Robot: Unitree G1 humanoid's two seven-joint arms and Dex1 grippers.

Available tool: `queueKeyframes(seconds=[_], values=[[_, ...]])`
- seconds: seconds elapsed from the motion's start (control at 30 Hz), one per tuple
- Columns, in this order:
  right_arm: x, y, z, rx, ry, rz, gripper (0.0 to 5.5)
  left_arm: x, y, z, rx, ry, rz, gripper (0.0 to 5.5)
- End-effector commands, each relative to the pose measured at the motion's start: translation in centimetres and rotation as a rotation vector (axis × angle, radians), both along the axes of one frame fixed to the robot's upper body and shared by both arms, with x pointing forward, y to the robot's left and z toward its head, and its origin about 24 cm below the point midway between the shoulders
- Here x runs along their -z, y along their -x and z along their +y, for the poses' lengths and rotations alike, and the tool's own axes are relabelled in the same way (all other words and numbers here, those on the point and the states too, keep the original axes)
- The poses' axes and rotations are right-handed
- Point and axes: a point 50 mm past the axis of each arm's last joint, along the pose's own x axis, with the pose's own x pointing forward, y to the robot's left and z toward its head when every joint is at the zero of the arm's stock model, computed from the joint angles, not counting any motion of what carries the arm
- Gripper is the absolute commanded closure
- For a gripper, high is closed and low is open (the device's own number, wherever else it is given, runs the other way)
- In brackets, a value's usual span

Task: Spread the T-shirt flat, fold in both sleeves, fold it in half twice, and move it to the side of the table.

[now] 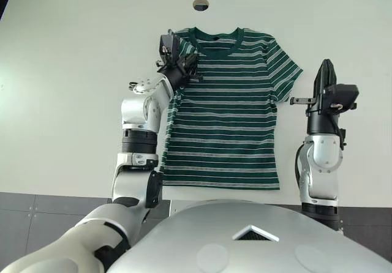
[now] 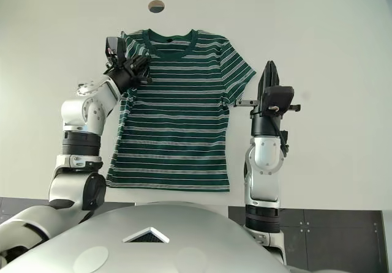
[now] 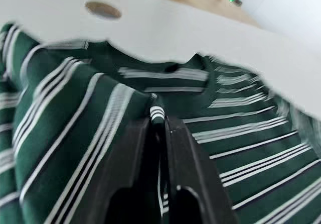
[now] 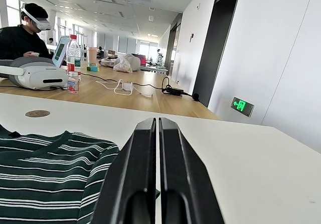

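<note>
White tabletop [image 1: 67, 52] carries the green striped T-shirt [image 1: 226, 132], which lies flat at its middle with the collar toward the far edge and the hem nearest me. My left jaws are clenched on a pinch of striped cloth at its left shoulder. Its right sleeve [image 1: 286, 74] lies spread. My right jaws are pressed together on nothing, just beside that sleeve. Beyond the collar sits a round cap [image 1: 200, 4].

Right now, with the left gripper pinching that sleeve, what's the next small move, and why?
Probably open the left gripper and let go: the left sleeve it pinches already lies folded over the T-shirt. The right sleeve lies spread out beside the shut right gripper.
</note>
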Motion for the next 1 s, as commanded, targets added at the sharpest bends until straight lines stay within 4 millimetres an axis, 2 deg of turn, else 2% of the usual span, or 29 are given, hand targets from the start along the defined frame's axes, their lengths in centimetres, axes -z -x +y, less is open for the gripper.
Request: queueKeyframes(seconds=[0.03,0.1,0.2,0.27,0.37,0.5,0.57,0.7,0.83,0.97,1.0], values=[[-1.0,-1.0,-0.3,-0.013,-0.003,-0.014,5.40,0.6,-0.2,0.1,0.000,-0.043,0.011,4.44],[-0.8,-2.2,-0.3,-0.048,-0.009,0.046,5.40,0.7,-0.2,0.0,0.005,-0.052,0.012,4.04],[0.6,-4.5,-1.4,-0.079,-0.114,0.231,4.75,0.7,-0.1,-0.2,0.021,-0.068,0.007,3.47],[0.9,-5.8,-2.1,-0.095,-0.129,0.311,4.41,0.2,0.0,-0.4,0.031,-0.065,-0.025,3.43],[1.2,-7.1,-2.8,-0.114,-0.123,0.386,3.97,-1.7,0.3,-0.5,0.041,-0.021,-0.109,3.43],[2.4,-7.7,-3.6,-0.118,-0.063,0.483,3.33,-5.4,0.8,-0.4,0.022,0.060,-0.265,3.43],[3.2,-7.9,-3.9,-0.118,-0.049,0.533,3.33,-7.4,1.2,-0.3,0.010,0.104,-0.345,3.43],[4.6,-8.0,-4.2,-0.153,-0.060,0.627,3.33,-9.7,1.7,0.0,-0.004,0.148,-0.430,3.43],[5.5,-8.2,-4.2,-0.188,-0.077,0.682,3.33,-10.7,1.9,0.2,-0.018,0.172,-0.458,3.43],[5.7,-8.4,-3.9,-0.216,-0.078,0.695,3.33,-10.5,1.8,0.4,-0.029,0.173,-0.448,3.43],[5.7,-8.4,-3.8,-0.219,-0.078,0.696,3.47,-10.5,1.8,0.4,-0.032,0.173,-0.445,3.43]])
